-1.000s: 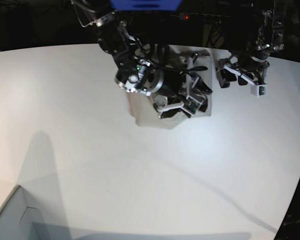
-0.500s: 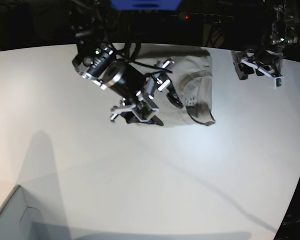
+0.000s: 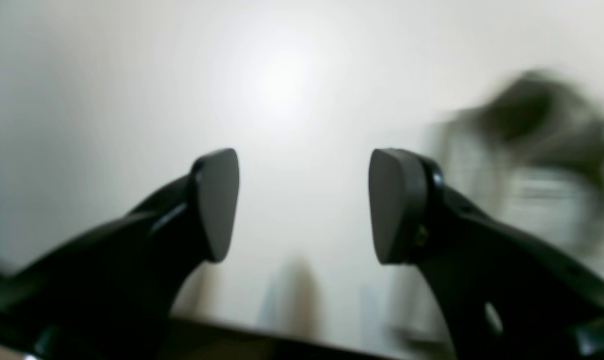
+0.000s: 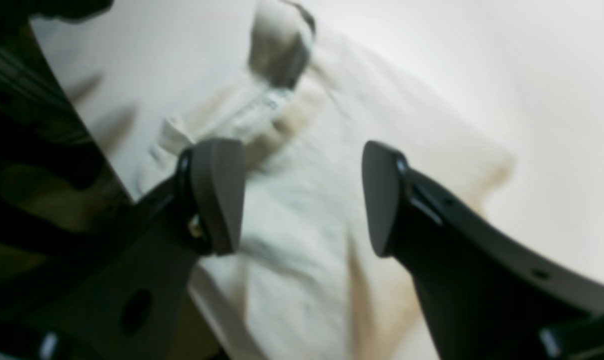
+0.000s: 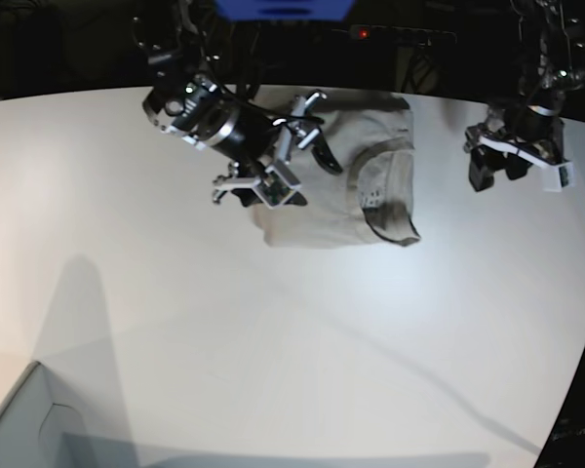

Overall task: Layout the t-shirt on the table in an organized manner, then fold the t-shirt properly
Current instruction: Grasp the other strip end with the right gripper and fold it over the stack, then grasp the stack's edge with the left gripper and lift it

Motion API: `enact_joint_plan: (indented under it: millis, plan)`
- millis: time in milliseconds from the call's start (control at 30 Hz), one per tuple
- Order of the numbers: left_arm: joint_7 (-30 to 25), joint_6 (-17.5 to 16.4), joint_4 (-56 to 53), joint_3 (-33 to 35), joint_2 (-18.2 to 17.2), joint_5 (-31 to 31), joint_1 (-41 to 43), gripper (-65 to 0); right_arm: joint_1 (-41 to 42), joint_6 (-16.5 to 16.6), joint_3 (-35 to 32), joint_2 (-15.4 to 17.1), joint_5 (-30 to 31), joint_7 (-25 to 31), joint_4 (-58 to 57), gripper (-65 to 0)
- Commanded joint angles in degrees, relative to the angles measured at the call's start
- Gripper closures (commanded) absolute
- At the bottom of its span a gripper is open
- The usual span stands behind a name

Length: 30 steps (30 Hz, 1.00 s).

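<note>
Nearest the camera, at 7 o'clock in the base view, a pale grey box corner sits on my counter, a broad white surface. Farther back, at 12 o'clock, the t-shirt lies as a compact folded rectangle, neckline showing. My right tool hangs spread above its 9 o'clock edge, pinching nothing; my left tool, also spread, waits apart at 2 o'clock. Beyond, the room is dark.
</note>
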Motion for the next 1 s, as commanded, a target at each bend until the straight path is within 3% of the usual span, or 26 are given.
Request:
enact_joint_plan:
  millis: [0,200,467,767,833,967]
  plan:
    - [0.29,0.10,2.06,0.37,-0.02,-1.25,-0.37,-39.9,0.34,0.80,1.34,0.19,0.90,1.10,1.07,-37.3]
    - [9.78,0.10,-0.22,6.18,4.46,-2.74,-4.50,-39.9,-0.62,0.80,11.45,0.28,0.90,1.01,2.56,-37.6]
    - [10.04,0.10,-6.82,11.36,6.49,-2.74,-8.81,-39.9,-1.59,0.80,14.96,3.00,0.90,0.75,3.35,-37.6]
    - [10.13,0.10,-7.61,14.35,6.49,-2.74,-11.01,-39.3,-2.82,0.80,14.96,3.00,0.90,1.01,3.35,-37.5]
    - [10.13,0.10,-7.61,14.35,6.57,-2.92,-10.92,-35.0,-2.73,0.80,14.96,3.00,0.81,1.01,3.35,-37.5]
    - [9.60,0.10,-7.61,14.18,6.66,-3.18,-11.18,-13.9,-2.56,0.80,14.96,3.00,0.72,1.01,3.35,-37.4]
